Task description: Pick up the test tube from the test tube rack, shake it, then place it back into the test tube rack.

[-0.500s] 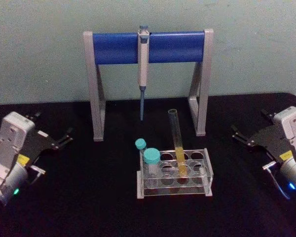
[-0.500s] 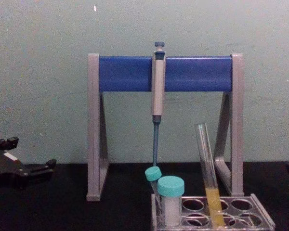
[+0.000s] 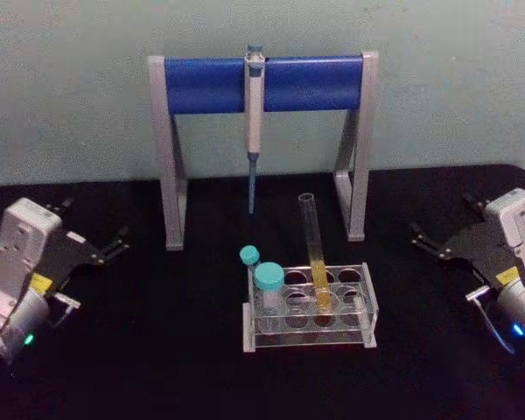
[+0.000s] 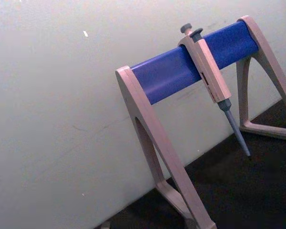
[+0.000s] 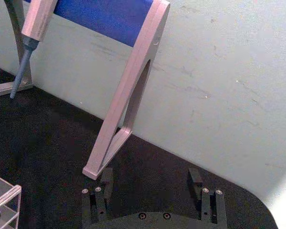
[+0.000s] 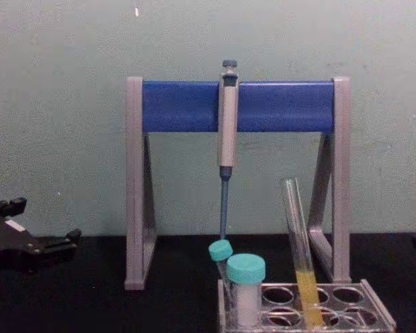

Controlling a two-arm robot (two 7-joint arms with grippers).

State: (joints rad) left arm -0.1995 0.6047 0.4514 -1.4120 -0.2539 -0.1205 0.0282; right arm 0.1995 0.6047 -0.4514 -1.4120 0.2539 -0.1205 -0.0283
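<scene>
Nothing has shifted since half a second ago. The test tube (image 3: 313, 249) stands tilted in the rack (image 3: 370, 308) (yellow liquid in its lower part), just right of two teal-capped vials (image 3: 269, 278). The left gripper (image 3: 94, 219) and right gripper (image 3: 440, 215) sit well apart from the rack on either side, fingers spread wide and empty.

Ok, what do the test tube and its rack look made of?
The test tube looks like clear glass, possibly plastic: thin see-through wall, yellow liquid visible inside. The test tube rack seems clear glossy plastic: transparent plates with bright edges.
</scene>
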